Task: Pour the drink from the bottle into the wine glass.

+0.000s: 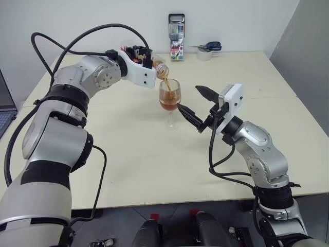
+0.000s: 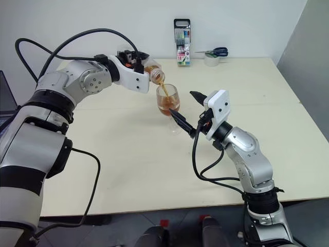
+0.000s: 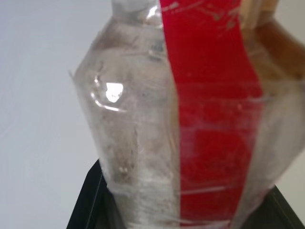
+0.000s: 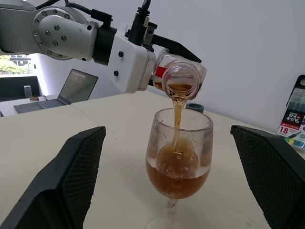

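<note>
Mid-pour over the pale worktop (image 1: 128,154): your left gripper (image 1: 149,57) has its jaws clamped tight on the small clear plastic bottle with the red label strip (image 4: 177,76), tipped mouth-down so a thin amber stream of tea-like drink (image 4: 177,119) falls into the clear stemmed wine glass (image 1: 169,100) standing just below and ahead of those jaws. The bowl looks roughly a third to half full, and the bottle's neck seems to carry only a little more liquid, so the pour appears close to its end.

To finish it cleanly, keep the mouth centred over the bowl, not touching the rim, and raise the tilt slowly so the stream stays narrow and does not run down the bottle's lip. Level the bottle before you draw it away, or the last drops could land on the worktop.

Your right gripper (image 4: 171,186) has its jaws spread wide, holding nothing. The glass stands between the two black fingers (image 1: 191,117), its stem near the midline, with clear air on both sides in the right wrist view. Hold that arm steady; a nudge could topple the glass.
</note>
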{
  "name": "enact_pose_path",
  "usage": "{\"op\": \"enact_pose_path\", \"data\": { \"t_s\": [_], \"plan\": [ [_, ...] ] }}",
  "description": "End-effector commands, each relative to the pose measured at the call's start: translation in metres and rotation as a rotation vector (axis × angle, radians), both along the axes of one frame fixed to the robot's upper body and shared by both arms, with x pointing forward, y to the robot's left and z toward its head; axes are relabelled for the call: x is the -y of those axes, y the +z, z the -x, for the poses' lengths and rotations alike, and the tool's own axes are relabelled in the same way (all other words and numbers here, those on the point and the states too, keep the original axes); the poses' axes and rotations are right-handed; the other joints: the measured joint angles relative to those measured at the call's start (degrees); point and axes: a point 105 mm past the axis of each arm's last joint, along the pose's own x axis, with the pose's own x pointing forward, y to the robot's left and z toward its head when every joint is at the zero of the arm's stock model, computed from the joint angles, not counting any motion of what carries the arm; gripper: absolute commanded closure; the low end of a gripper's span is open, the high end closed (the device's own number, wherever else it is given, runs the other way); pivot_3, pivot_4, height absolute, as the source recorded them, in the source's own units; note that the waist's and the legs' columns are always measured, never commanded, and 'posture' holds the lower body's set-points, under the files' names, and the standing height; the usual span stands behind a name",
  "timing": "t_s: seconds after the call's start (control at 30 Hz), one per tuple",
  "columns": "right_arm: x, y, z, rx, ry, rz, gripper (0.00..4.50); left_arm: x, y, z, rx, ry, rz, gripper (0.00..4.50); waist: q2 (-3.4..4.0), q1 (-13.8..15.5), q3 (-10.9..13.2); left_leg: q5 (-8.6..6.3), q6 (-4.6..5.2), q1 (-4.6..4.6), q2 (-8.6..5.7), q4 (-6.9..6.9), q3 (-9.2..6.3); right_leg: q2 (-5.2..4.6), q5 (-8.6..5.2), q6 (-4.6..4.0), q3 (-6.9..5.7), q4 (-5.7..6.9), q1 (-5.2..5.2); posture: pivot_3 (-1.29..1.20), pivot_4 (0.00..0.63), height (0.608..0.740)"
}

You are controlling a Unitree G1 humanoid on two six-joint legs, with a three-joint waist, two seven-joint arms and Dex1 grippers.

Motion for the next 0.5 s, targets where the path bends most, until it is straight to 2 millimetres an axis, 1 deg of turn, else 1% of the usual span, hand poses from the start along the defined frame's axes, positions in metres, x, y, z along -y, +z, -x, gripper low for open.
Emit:
{"op": "enact_pose_path", "data": {
  "t_s": [0.03,0.17,0.23,0.33,0.43,0.5],
  "plan": [
    [-0.001,0.012,0.004,0.059,0.01,-0.007,0.0,0.003,0.027,0.002,0.035,-0.006,0.102,2.77,0.0,0.0,0.0,0.0,0.0,0.0,0.0,0.0,0.0,0.0,0.0,0.0,0.0,0.0,0.0,0.0,0.15,0.74],
    [0.001,0.012,0.003,0.059,0.004,-0.003,0.0,0.006,0.027,0.002,-0.015,-0.017,0.209,2.77,0.0,0.0,0.0,0.0,0.0,-0.01,0.0,0.01,0.0,0.0,0.0,0.0,-0.01,0.0,0.0,0.0,0.15,0.74],
    [0.002,0.012,0.002,0.06,0.001,-0.002,0.0,0.009,0.031,0.003,-0.038,-0.04,0.307,2.77,0.0,-0.1,0.0,0.0,0.0,-0.01,0.0,0.01,0.01,0.0,0.0,0.0,0.0,0.0,0.0,0.0,0.15,0.74],
    [0.003,0.013,0.0,0.06,0.0,-0.002,0.0,0.014,0.032,0.007,-0.068,-0.09,0.392,2.77,0.0,-0.1,0.0,0.0,0.0,0.0,0.01,0.02,0.01,0.0,0.0,0.0,0.0,0.01,0.0,0.0,0.15,0.74],
    [0.004,0.014,0.0,0.059,0.003,-0.002,0.0,0.012,0.031,0.009,-0.084,-0.107,0.436,2.77,0.0,-0.4,0.0,0.0,-0.01,0.01,0.02,0.01,0.0,-0.01,0.0,0.0,0.0,0.02,0.0,0.0,0.15,0.74],
    [0.003,0.014,0.0,0.06,0.013,0.004,0.0,0.011,0.034,0.012,-0.083,-0.135,0.504,2.77,0.0,-0.5,0.0,0.01,-0.01,0.01,0.02,0.02,-0.02,-0.01,0.0,0.0,0.0,0.02,0.0,0.0,0.15,0.74]
  ]
}}
